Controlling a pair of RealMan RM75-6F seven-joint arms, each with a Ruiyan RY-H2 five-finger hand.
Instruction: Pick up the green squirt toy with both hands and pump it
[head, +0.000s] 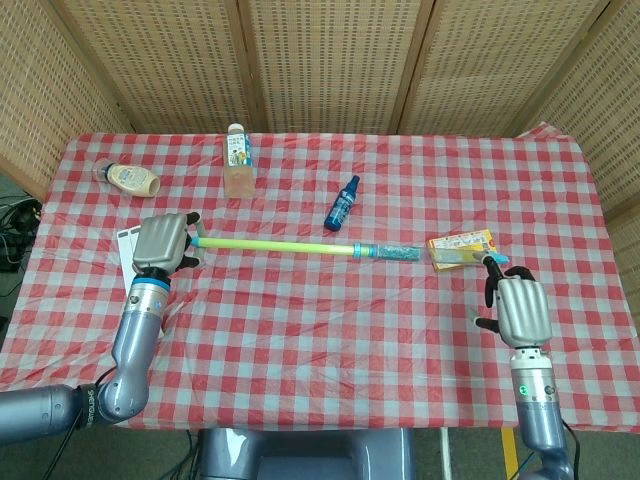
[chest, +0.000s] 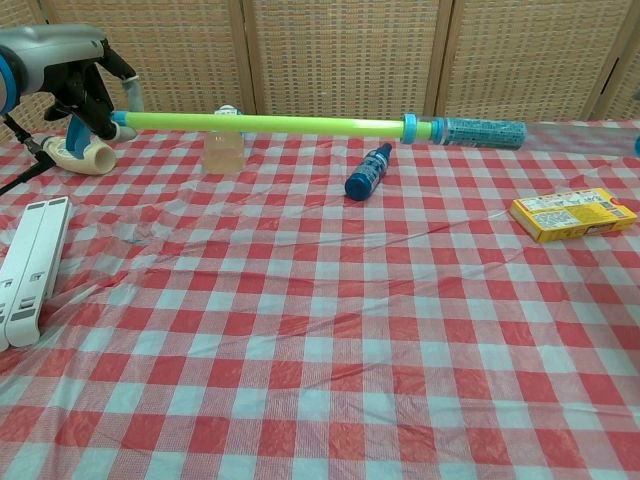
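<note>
Green and long, the squirt toy (head: 275, 244) hangs level above the checked tablecloth (chest: 330, 330), and I take the toy as my landmark for everything else. My left hand (head: 163, 242) has its fingers wrapped round the toy's handle end; in the chest view that same hand (chest: 80, 85) carries the rod clear of the cloth. The toy's blue speckled section (chest: 483, 132) sits toward the far end from that grip, with the blue tip (head: 494, 259) beyond it.

My right hand (head: 519, 306) is at the tip end of the toy, just beside that blue tip. From the head view I see mostly the back of it with fingers curled downward, and I cannot tell whether they touch or hold anything.

Under the tip end lies a yellow box (chest: 572, 214). A dark blue bottle (chest: 368, 171) lies on the cloth near the toy's middle. Behind the rod lies a clear bottle (head: 238, 160). Beyond the handle end a cream squeeze bottle (head: 129, 179) lies on its side, and a white folded stand (chest: 30, 266) lies on the cloth nearby.
</note>
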